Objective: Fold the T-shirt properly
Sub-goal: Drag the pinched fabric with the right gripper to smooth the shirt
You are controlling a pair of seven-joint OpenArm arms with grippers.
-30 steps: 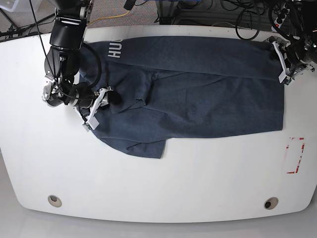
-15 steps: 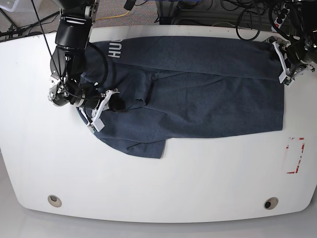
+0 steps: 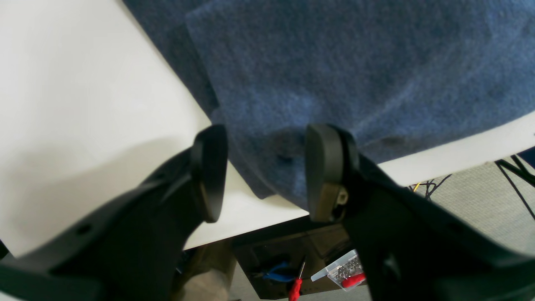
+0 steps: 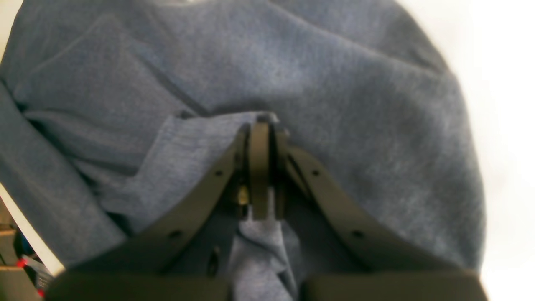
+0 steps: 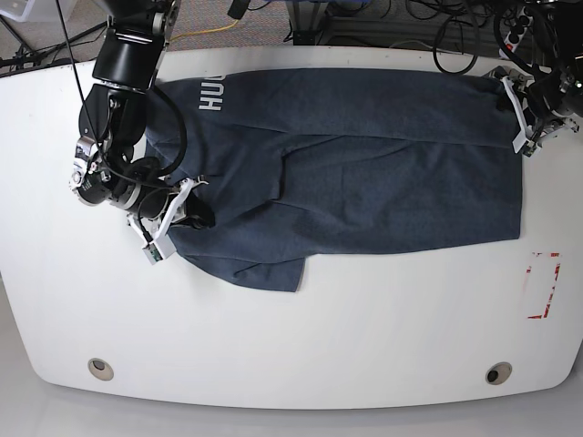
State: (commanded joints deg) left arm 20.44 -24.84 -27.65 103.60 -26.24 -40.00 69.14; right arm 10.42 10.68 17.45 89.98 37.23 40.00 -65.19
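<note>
The dark navy T-shirt (image 5: pixel 383 182) lies spread across the white table (image 5: pixel 301 346), with white letters "HU" (image 5: pixel 211 94) showing at its far left. A sleeve flap points toward the front edge. My right gripper (image 5: pixel 193 217), at the shirt's left side, is shut on a pinched fold of the T-shirt (image 4: pixel 196 142); in the right wrist view the gripper (image 4: pixel 260 125) has its jaws pressed together on the cloth. My left gripper (image 5: pixel 517 114) hovers at the shirt's far right corner. It stands open (image 3: pixel 267 175) with the shirt's corner (image 3: pixel 276 167) between its fingers (image 3: pixel 209 171).
A red tape mark (image 5: pixel 544 285) sits on the table at the right. Two round holes (image 5: pixel 100 368) (image 5: pixel 497 372) lie near the front edge. Cables (image 5: pixel 437 27) run behind the table. Below the table's far edge is a box of tools (image 3: pixel 342 271).
My right gripper moved left and toward the front edge, dragging the pinched cloth; the bunched fold in the shirt's middle has flattened. The left arm has not moved.
</note>
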